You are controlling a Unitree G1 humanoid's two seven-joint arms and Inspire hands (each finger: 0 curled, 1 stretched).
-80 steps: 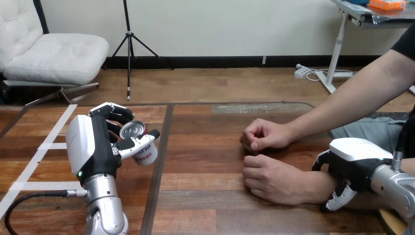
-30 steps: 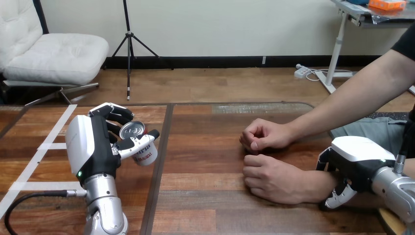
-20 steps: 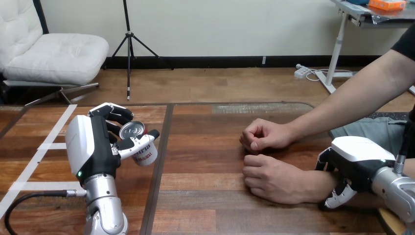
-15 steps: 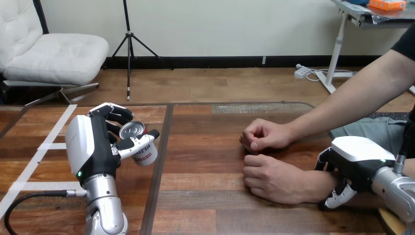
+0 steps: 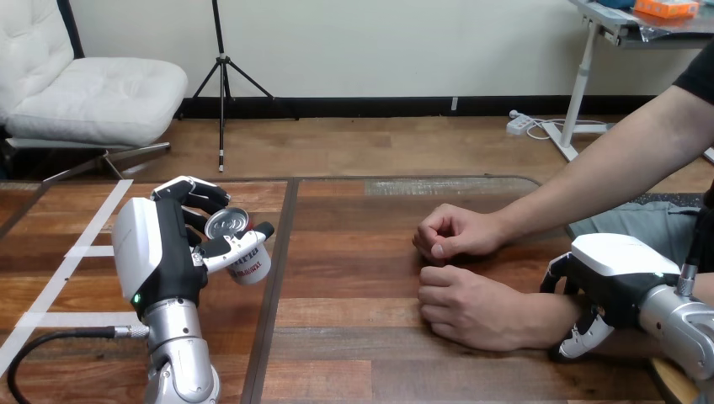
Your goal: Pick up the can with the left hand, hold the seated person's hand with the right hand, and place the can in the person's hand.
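Can (image 5: 241, 246) gripped between curled fingers and thumb of left hand (image 5: 160, 257), raised over left part of wooden table (image 5: 354, 370), just beside dark seam (image 5: 271, 286) between boards. Long axis tilted: silver lid up and leftward, base down and rightward. White tape strips (image 5: 80, 252) at far left. Person's nearer hand (image 5: 467, 307) and farther hand (image 5: 455, 231) resting mid-table, well apart from can. Right hand (image 5: 619, 273) over nearer forearm; grasp impossible to tell.
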